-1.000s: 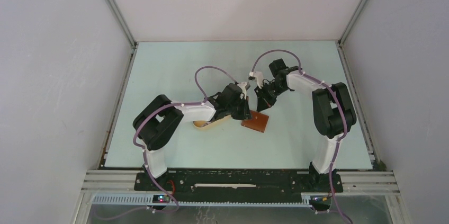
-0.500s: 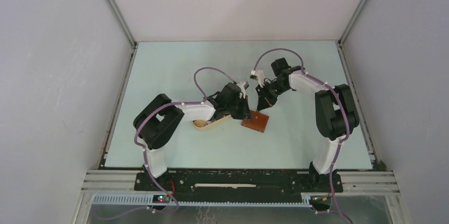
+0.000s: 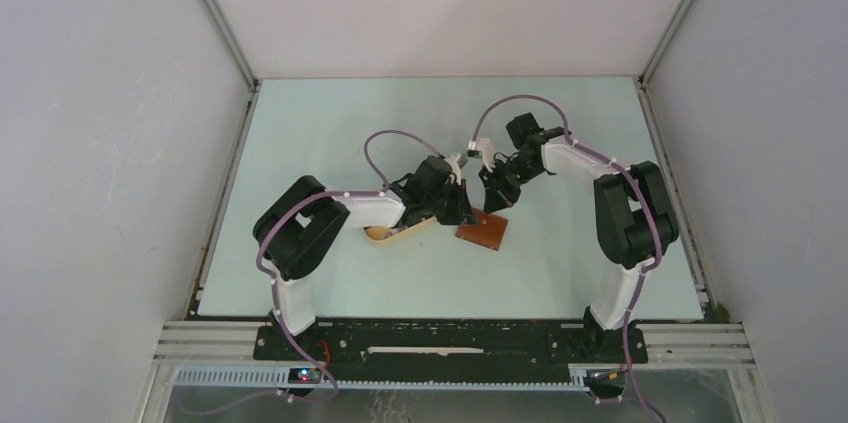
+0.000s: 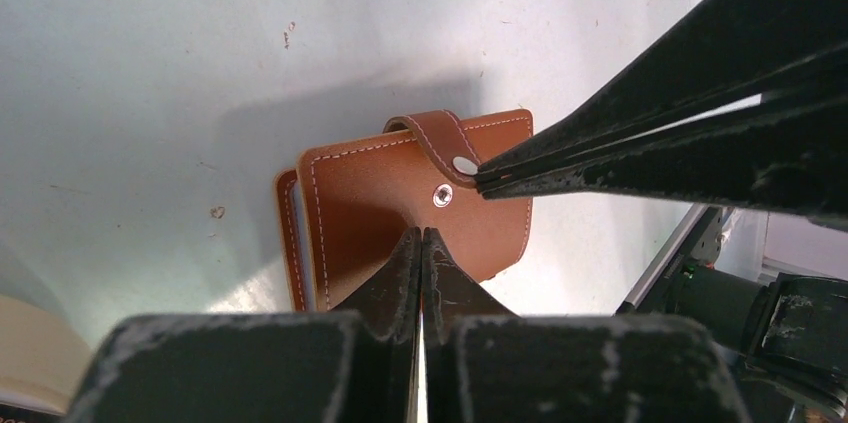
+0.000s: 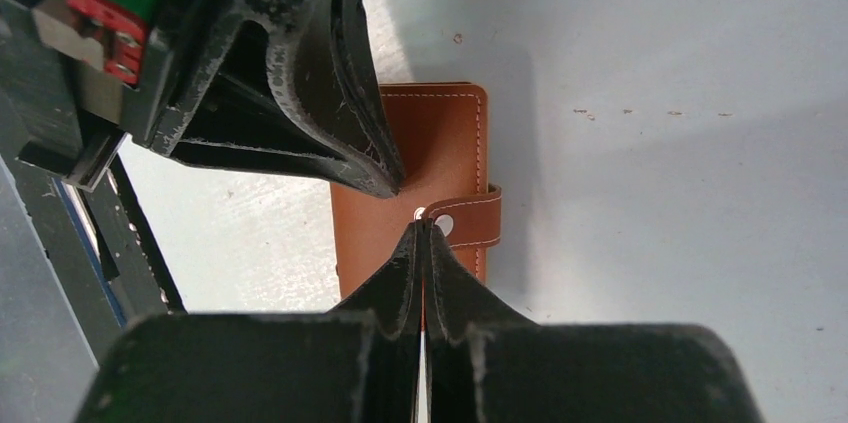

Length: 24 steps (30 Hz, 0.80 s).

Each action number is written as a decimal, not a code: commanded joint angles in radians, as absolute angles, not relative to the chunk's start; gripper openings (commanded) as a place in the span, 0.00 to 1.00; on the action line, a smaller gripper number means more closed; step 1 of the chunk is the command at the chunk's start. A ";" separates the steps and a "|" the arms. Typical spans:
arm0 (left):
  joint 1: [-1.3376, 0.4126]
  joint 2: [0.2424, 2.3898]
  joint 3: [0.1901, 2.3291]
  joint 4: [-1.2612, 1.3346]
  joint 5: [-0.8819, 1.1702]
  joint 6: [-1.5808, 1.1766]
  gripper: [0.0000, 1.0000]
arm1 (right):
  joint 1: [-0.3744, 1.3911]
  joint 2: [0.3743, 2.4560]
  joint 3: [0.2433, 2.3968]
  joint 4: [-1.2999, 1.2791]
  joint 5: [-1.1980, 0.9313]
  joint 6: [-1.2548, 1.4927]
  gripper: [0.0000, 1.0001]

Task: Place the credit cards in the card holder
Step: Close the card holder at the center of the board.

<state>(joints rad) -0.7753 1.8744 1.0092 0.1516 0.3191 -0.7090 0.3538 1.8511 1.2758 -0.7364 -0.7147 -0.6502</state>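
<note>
**Both claws shut at the card holder's snap**

Start at the left. The cream oval tray (image 3: pixel 392 236) sits on the desk (image 3: pixel 330 133), mostly covered by your left arm (image 3: pixel 370 208), so you cannot tell what lies in it.

Just right of the tray, your left claw (image 4: pixel 422 235) has its fingers pressed together. The tip rests on the cover of the card holder (image 4: pixel 365 198), just below the metal stud (image 4: pixel 440 197).

The reddish-brown card holder lies folded flat on the desk near the middle, between the two arms. Its strap (image 4: pixel 430 131) curls over one edge, and the strap's snap end sits beside the stud, not on it.

From the right, your right claw (image 5: pixel 422 226) is also pressed together, with its tip at the strap's snap end. You cannot tell whether it has caught the strap.
</note>
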 commanded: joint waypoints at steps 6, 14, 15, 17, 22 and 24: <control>-0.764 1.894 0.960 0.181 0.347 -0.736 0.01 | 0.395 1.842 1.259 -0.765 -0.668 -0.706 0.00; -0.759 1.898 0.957 0.192 0.359 -0.747 0.00 | 0.408 1.838 1.242 -0.781 -0.646 -0.731 0.00; -0.759 1.900 0.957 0.193 0.361 -0.747 0.01 | 0.409 1.836 1.240 -0.783 -0.647 -0.733 0.00; -0.759 1.901 0.956 0.195 0.361 -0.748 0.01 | 0.414 1.835 1.237 -0.784 -0.646 -0.733 0.00; -0.758 1.901 0.956 0.195 0.363 -0.750 0.00 | 0.428 1.832 1.237 -0.785 -0.640 -0.733 0.00; -0.758 1.902 0.955 0.196 0.363 -0.750 0.00 | 0.433 1.829 1.236 -0.790 -0.642 -0.736 0.00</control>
<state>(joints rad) -0.7597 1.8816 0.9825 0.2043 0.3538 -0.7635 0.4042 1.8519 1.2480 -0.7471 -0.6468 -0.7136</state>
